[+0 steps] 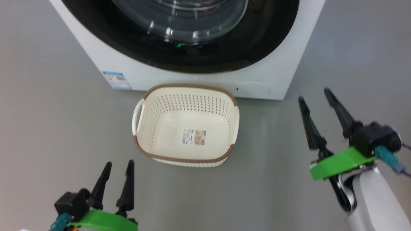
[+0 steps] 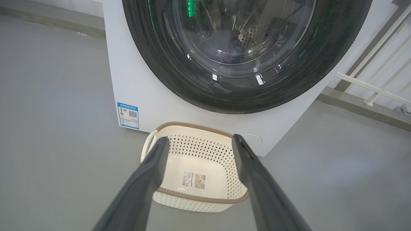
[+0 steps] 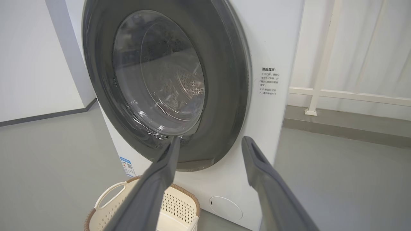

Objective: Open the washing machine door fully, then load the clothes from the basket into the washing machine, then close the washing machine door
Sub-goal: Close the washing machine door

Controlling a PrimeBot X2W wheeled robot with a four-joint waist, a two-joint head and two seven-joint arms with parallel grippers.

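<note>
The washer (image 1: 199, 80) is standing on the grey floor (image 1: 48, 134), taking up the top of the head view. Its door (image 1: 257, 41) is lying flat against the white front and looks closed, its glass sinking inward. The basket (image 1: 189, 87) is sitting on the floor just in front of the washer, below the door, with its far rim close to the washer's base; whether they are touching I cannot tell. The right pincer (image 1: 313, 94) is hovering to the right of the basket, well apart from it, with its fingers spread and pinching nothing. The left pincer (image 1: 119, 162) is hanging near the basket's near left corner, its fingers likewise apart and holding nothing. Through the glass in the left wrist view, the clothes (image 2: 232, 49) are showing as a dim bluish heap in the drum, too blurred for more detail. A blue sticker (image 1: 117, 80) and a round cap (image 1: 253, 88) are sitting low on the washer's front, and a label (image 1: 194, 137) is showing on the basket's bottom.
</note>
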